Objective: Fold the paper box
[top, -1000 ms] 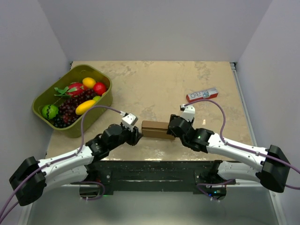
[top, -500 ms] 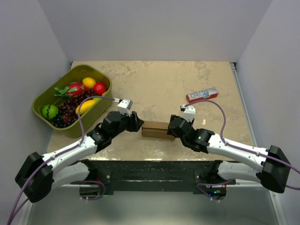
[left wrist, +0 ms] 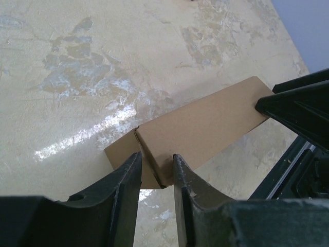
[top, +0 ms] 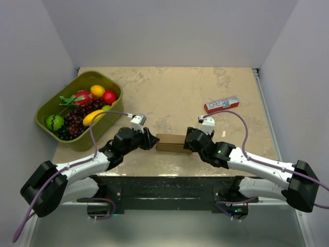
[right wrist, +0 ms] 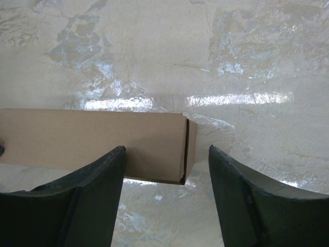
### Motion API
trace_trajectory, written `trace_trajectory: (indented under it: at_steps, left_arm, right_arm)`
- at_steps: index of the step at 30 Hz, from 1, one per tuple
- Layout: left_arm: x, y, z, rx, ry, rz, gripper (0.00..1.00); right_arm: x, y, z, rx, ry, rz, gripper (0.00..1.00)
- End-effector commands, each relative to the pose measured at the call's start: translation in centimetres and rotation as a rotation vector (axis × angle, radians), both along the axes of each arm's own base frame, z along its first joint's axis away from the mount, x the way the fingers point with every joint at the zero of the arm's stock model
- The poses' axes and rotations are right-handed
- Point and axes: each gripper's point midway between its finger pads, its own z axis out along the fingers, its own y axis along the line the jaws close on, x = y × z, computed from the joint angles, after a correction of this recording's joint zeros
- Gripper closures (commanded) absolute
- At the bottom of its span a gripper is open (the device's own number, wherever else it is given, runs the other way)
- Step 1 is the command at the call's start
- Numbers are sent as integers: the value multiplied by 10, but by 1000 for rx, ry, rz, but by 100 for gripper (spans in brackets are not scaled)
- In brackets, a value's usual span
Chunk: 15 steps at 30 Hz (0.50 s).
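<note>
The paper box (top: 171,142), a small flat brown cardboard box, lies on the table near the front edge between both arms. My left gripper (top: 149,139) is at its left end. In the left wrist view the box (left wrist: 205,121) runs away to the right, and the left gripper (left wrist: 156,158) has its narrow jaws still closing at the near end corner beside a protruding end flap. My right gripper (top: 188,139) is at the right end. In the right wrist view the box (right wrist: 92,136) sits low between the wide-open right gripper (right wrist: 166,150); its right finger stands apart from the cardboard.
A green basket (top: 82,141) with fruit stands at the left. A red-and-white carton (top: 221,104) lies at the right, behind the right arm. The dark front rail (top: 169,185) runs just below the box. Grey walls close in the table on three sides.
My left gripper drew back from the box's left end, then came in again and narrowed its jaws on the corner. The right arm and the box stayed put.
</note>
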Motion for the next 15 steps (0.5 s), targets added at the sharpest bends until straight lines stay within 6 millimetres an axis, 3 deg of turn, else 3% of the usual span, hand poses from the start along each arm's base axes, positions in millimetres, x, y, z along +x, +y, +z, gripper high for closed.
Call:
trace_trajectory:
  at_steps: [1,7,11,13,15]
  left_arm:
    - [-16,18,-40,115,92,3,67]
    - [-18,20,-48,139,108,-3,70]
    - [-19,21,-48,142,107,1,71]
    - [-19,22,-48,142,105,5,71]
    - [-19,22,-48,142,104,3,72]
  right_arm:
    - [-1,2,21,-6,-1,34,27]
    - [9,2,55,55,-9,73,25]
    - [7,-4,56,80,13,87,33]
    - [5,-16,44,55,35,74,44]
    - [3,-19,34,48,52,74,47]
